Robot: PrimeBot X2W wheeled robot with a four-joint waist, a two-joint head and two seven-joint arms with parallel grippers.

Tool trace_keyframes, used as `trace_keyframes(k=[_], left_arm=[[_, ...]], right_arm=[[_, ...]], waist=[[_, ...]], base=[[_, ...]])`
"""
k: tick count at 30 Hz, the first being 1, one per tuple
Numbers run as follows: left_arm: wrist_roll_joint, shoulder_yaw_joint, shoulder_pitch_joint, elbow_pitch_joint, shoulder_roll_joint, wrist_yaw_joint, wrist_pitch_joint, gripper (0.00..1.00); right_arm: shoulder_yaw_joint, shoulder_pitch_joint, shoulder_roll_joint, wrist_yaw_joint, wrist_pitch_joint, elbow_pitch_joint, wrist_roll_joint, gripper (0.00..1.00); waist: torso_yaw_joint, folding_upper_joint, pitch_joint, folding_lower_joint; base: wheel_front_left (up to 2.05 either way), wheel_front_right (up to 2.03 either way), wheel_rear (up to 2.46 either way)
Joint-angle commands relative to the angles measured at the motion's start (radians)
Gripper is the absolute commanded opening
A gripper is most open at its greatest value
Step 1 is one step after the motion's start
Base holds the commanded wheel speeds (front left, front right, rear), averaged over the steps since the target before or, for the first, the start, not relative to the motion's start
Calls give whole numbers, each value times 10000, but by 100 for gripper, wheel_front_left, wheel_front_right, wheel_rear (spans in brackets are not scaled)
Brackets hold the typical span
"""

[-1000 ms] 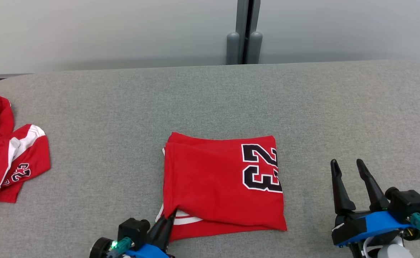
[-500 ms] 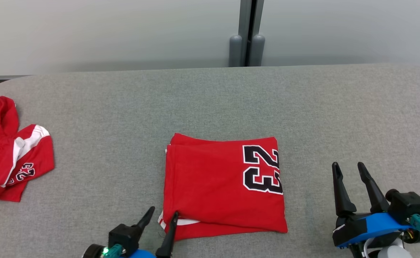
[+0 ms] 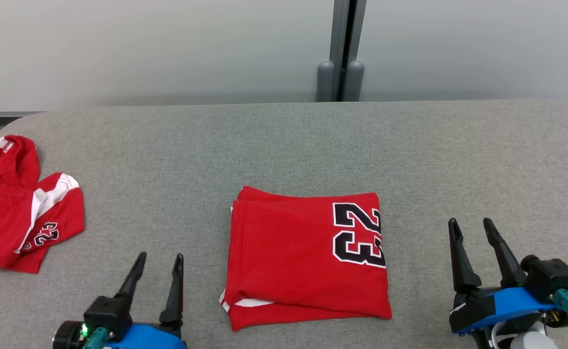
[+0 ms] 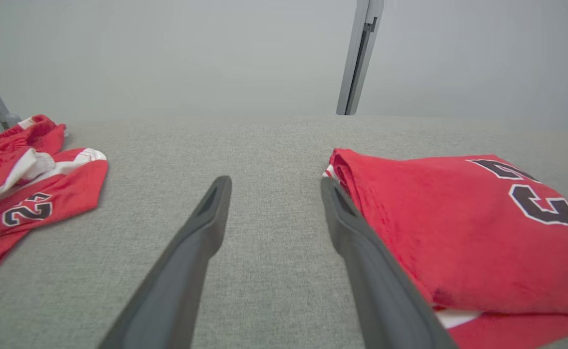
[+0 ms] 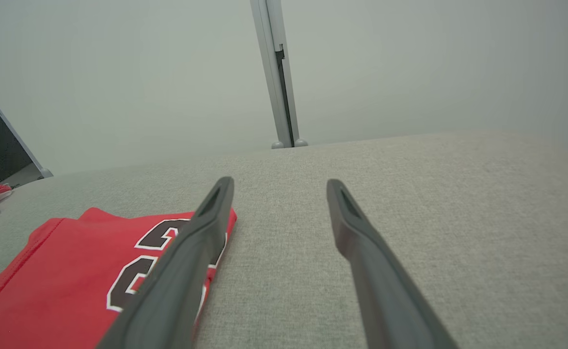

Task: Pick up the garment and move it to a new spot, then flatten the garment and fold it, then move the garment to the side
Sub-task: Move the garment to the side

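"What's on the grey table [image 3: 284, 140]?"

"The red garment [image 3: 308, 257], folded into a flat rectangle in the middle, near the front, with the 23 facing up. The folding looks done to me, so only the move aside is left."

"And that heap far left?"

"Another red garment [image 3: 22, 218], crumpled and well apart. I'd guess it's waiting its turn."

"The grippers?"

"The left gripper [image 3: 161, 254] has its jaws spread and holds nothing. It sits just beside the fold's left edge, handy for a side grab. The right gripper [image 3: 470, 220] is spread and empty too, off to the right and clear of the cloth."
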Motion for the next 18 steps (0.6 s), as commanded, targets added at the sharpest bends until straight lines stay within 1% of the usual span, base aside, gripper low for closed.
trace_keyframes(k=[1,9,14,18], left_arm=[[86,183,-153,-187,54,111,-125,100],[397,1027,-259,-982,-33,374,-245,100],[664,1550,-200,-1301,-191,417,-251,100],[800,1836,-198,-1230,-263,299,-252,100]], right_arm=[[43,-2,-2,3,4,-67,-62,100],[177,70,-2,3,84,-221,-94,100],[193,207,-2,3,135,-362,-104,100],[203,327,-2,3,239,-489,-141,100]], waist=[[-23,0,-43,0],[-120,0,-265,0],[-147,0,-401,0],[-161,0,-506,0]], base=[[0,0,0],[0,0,0],[0,0,0],[0,0,0]])
